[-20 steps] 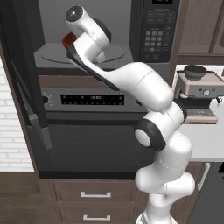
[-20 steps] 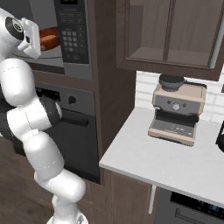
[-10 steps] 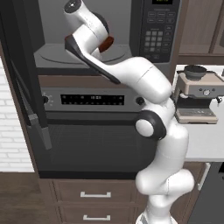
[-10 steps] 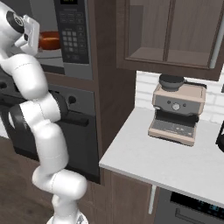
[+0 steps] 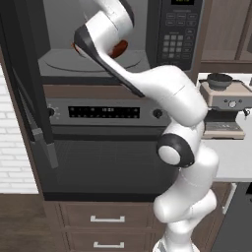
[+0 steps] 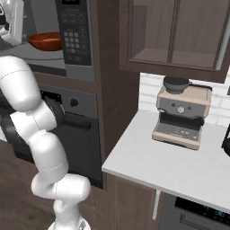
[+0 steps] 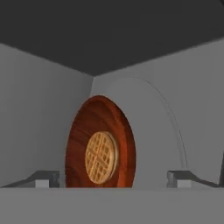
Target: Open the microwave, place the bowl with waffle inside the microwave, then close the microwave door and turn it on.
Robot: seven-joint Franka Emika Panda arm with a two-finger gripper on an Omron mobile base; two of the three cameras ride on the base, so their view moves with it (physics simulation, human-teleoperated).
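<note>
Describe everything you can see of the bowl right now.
The bowl is wide, shallow and glossy reddish-brown, with a wood-like grain on its inner face in the hand view. It sits inside the microwave cavity on the round turntable, upright by the right base view; it looks tipped in the hand view because that camera is rolled. The waffle, round, golden, grid-patterned, lies at its centre. The end effector fingertips stand either side of it, spread apart, not visibly touching it.

From the left base view the arm's white links cover most of the bowl (image 5: 119, 48), just a red sliver either side. In the hand view its lower rim is cut off. Whether the hand (image 7: 113, 178) touches it, can't tell.
</note>
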